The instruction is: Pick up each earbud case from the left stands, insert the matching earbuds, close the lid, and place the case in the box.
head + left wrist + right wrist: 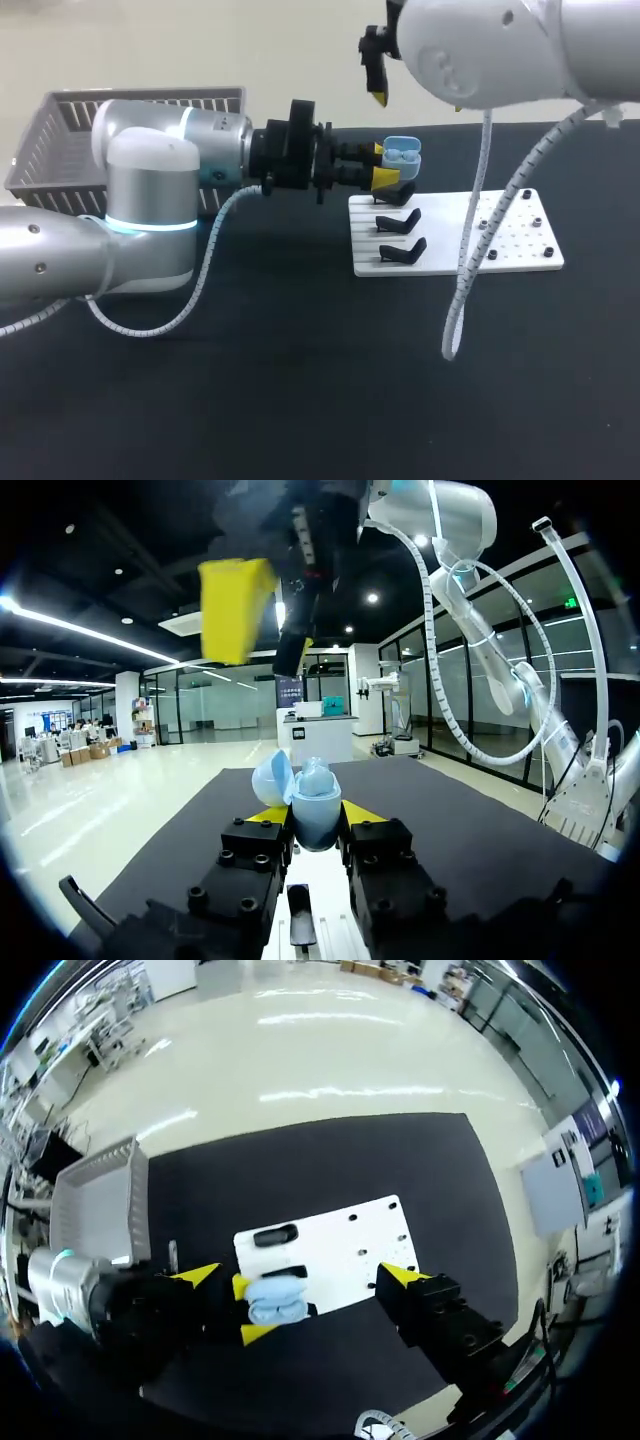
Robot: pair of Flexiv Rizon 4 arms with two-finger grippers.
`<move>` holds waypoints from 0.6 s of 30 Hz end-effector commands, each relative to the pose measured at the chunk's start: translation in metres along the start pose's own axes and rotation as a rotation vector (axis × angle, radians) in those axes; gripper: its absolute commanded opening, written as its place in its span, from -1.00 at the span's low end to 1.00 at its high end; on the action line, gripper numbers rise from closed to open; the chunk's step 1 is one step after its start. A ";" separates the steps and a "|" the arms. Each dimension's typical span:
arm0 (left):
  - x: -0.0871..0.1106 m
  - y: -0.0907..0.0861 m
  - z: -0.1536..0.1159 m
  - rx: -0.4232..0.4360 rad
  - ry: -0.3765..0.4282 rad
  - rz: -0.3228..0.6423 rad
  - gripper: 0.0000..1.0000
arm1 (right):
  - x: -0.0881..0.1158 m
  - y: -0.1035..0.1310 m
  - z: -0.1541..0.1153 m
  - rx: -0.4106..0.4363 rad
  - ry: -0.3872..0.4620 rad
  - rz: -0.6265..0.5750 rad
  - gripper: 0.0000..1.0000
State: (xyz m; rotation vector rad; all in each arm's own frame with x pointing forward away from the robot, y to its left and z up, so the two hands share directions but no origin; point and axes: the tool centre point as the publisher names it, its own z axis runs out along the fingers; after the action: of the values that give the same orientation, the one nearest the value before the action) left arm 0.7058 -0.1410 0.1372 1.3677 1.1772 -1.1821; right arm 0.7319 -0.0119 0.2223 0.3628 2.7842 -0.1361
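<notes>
The pale blue earbud case sits with its lid swung open, clamped from both sides between the yellow tips of the left claw. It is held just above the farthest of three black stands that line the left edge of a white board. It does not touch the stand beneath it. In the left wrist view the case stands upright between the fingers, with the lid tipped to one side. The right claw hangs above the case, its fingers spread well apart and holding nothing. A grey slatted basket rests on the black tabletop behind the left arm, well apart from the board.
</notes>
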 end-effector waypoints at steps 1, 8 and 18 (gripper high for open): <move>0.000 0.000 0.000 -0.002 -0.001 0.001 -1.00 | -0.007 -0.007 0.012 -0.003 -0.062 0.029 1.00; 0.000 0.000 0.000 -0.002 -0.001 0.001 -1.00 | -0.018 -0.015 0.032 0.021 -0.020 0.052 1.00; 0.000 0.000 0.000 -0.002 -0.001 0.001 -1.00 | -0.014 -0.021 0.056 0.034 0.048 0.057 1.00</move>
State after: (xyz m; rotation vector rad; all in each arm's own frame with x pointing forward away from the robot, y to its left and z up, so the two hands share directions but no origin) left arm 0.7058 -0.1410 0.1372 1.3677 1.1772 -1.1821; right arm 0.7514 -0.0448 0.1779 0.4580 2.8064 -0.1568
